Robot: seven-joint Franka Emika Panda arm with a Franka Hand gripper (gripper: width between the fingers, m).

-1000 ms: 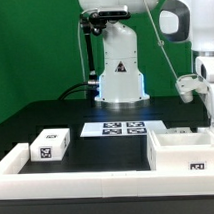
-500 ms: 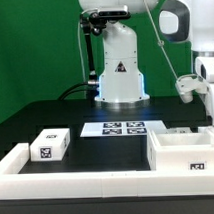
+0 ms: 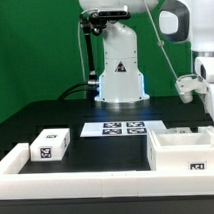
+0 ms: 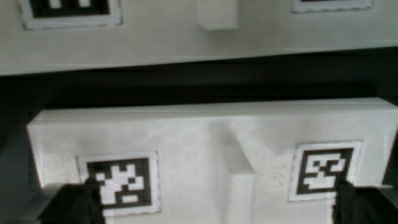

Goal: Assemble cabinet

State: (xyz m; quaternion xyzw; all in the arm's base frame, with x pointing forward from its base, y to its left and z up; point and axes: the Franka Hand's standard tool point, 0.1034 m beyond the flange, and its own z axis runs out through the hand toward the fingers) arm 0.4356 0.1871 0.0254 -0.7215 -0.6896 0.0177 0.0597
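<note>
The large white open cabinet case (image 3: 184, 150) sits on the black table at the exterior view's right, with a tag on its front. A small white tagged drawer block (image 3: 49, 146) lies at the exterior view's left. My gripper (image 3: 211, 109) hangs at the far right edge, just above the case's far side. In the wrist view my gripper (image 4: 222, 208) is open, and its dark fingertips (image 4: 75, 206) stand wide apart over a white tagged part (image 4: 214, 150) with a raised middle rib. It holds nothing.
The marker board (image 3: 123, 126) lies flat in front of the robot base (image 3: 121, 69). A low white border rail (image 3: 78, 182) runs along the table's front, with a raised end at the left. A white tagged surface (image 4: 205, 30) shows beyond a dark gap in the wrist view.
</note>
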